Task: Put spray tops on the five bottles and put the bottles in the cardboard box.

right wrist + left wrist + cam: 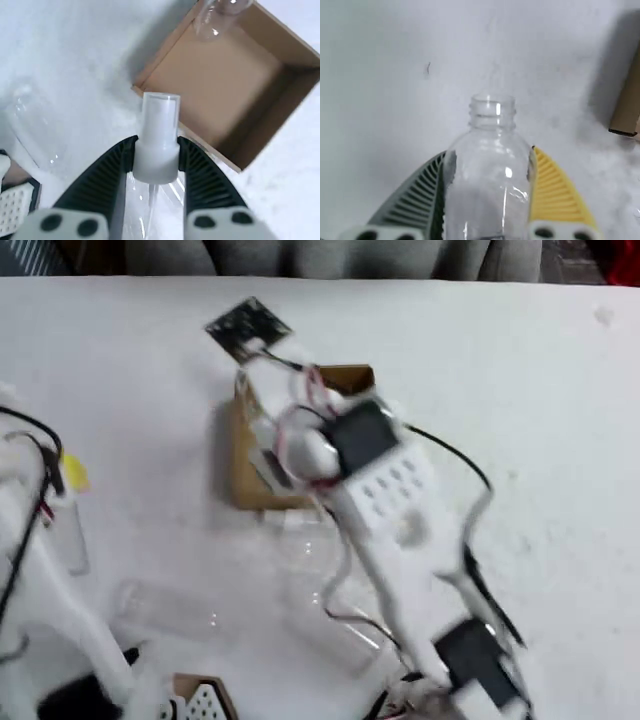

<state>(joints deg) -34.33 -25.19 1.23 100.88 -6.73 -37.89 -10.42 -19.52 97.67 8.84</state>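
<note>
L pincer (pixel 489 155): my grey & yellow fingers are closed round the capless bottle (pixel 491 112); clear plastic, threaded neck bare.
R pincer (pixel 156 141): my black fingers are clamped on a white spray top (pixel 159 125). Clear body below it is a loose bottle lying on the table, the top isn't seated on it.
Cardboard box (pixel 225 90): open, on the white table (pixel 520 360), just past my R pincer.
Boxed bottle (pixel 215 17): clear, at the box's far wall.
Loose bottle (pixel 35 125): clear, lying on the table beside the box.
</note>
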